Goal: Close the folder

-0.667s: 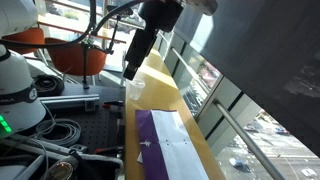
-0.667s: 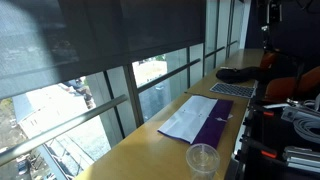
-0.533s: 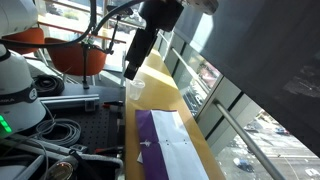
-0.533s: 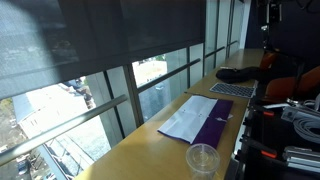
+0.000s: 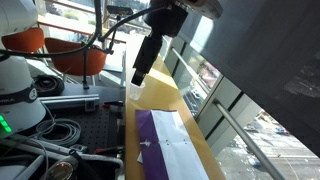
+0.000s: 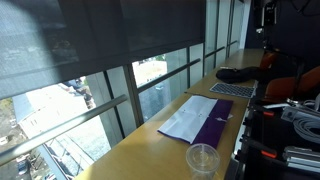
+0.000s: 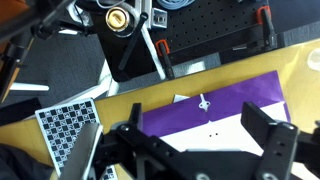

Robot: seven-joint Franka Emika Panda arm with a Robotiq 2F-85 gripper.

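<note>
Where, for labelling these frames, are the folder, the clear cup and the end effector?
folder [image 7: 232,100]: wrist view, purple cover.
clear cup [image 6: 203,159]: in an exterior view, side wall.
end effector [image 5: 138,78]: in an exterior view, between fingertips.

The end effector [image 5: 138,78] has shifted slightly sideways above the tan board [image 5: 160,97].

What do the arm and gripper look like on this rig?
The gripper is black all over and blocky, with two thick, angular fingers that show in the wrist view. The arm above it has a white shell and a dark wrist section. Black cables loop beside it. No markings are legible.
</note>
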